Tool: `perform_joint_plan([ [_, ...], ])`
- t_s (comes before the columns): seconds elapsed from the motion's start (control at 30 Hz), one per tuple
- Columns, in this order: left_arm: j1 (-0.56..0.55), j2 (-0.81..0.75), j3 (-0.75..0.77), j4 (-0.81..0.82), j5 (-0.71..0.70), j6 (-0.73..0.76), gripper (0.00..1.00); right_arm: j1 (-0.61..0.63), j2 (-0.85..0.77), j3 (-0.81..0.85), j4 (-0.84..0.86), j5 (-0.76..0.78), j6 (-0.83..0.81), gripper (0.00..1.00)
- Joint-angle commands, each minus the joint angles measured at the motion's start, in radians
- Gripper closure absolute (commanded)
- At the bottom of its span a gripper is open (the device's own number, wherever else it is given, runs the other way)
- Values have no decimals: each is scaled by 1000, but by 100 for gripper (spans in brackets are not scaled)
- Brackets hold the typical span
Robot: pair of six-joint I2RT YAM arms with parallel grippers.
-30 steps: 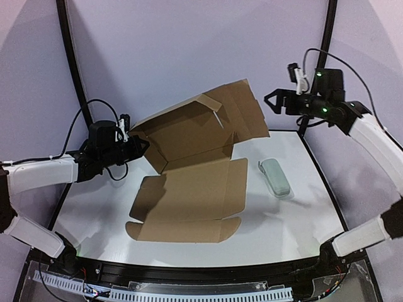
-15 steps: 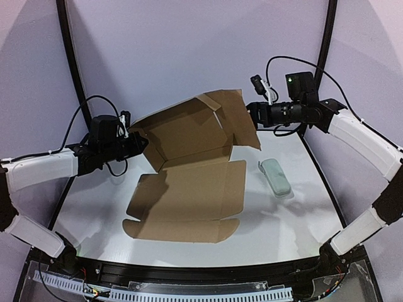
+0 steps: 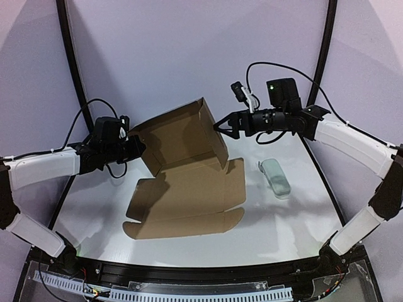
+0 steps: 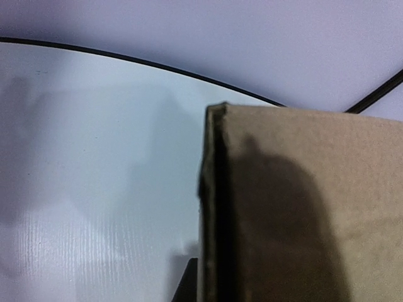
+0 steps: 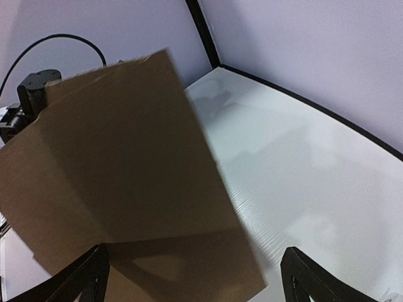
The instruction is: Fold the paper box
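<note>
The brown paper box lies with its base flat on the white table. Its back panel is raised and its right side flap stands upright. My left gripper is shut on the left edge of the raised panel. In the left wrist view that cardboard edge runs between the jaws, with one dark fingertip against it and the other hidden. My right gripper is open, its tips at the outer face of the right flap. In the right wrist view the flap fills the space ahead of the wide-spread fingers.
A small pale grey-green oblong case lies on the table to the right of the box. Black frame posts rise at the back left and back right. The table's straight back edge runs behind the box.
My right gripper has moved left and down to the box. The right flap has swung from spread outward to upright. My left gripper has held its place on the left edge.
</note>
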Motion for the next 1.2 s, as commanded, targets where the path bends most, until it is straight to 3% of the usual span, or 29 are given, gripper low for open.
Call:
perform_joint_plan([
  [0.0,-1,-9,37,-33,-19,-33,99,18,25,-42,104,-53,-29,4],
  [0.17,-1,-20,41,-66,-24,-42,99,21,44,-54,86,-171,-137,4],
  [0.33,-2,-31,32,-51,41,-16,99,21,88,-33,86,-150,-171,6],
  [0.53,-2,-30,23,-35,156,31,99,23,137,-20,153,34,-212,8],
  [0.83,-3,9,73,-105,177,51,99,99,197,-31,272,338,-299,25],
  [0.97,-3,38,111,-136,139,40,99,150,213,-43,342,525,-336,51],
  [1.0,-3,43,118,-143,126,35,99,155,217,-42,343,551,-337,53],
  [1.07,-3,58,137,-176,60,6,99,168,231,-23,338,617,-342,53],
  [1.17,-4,89,174,-213,-5,-23,99,175,254,-4,318,663,-348,46],
])
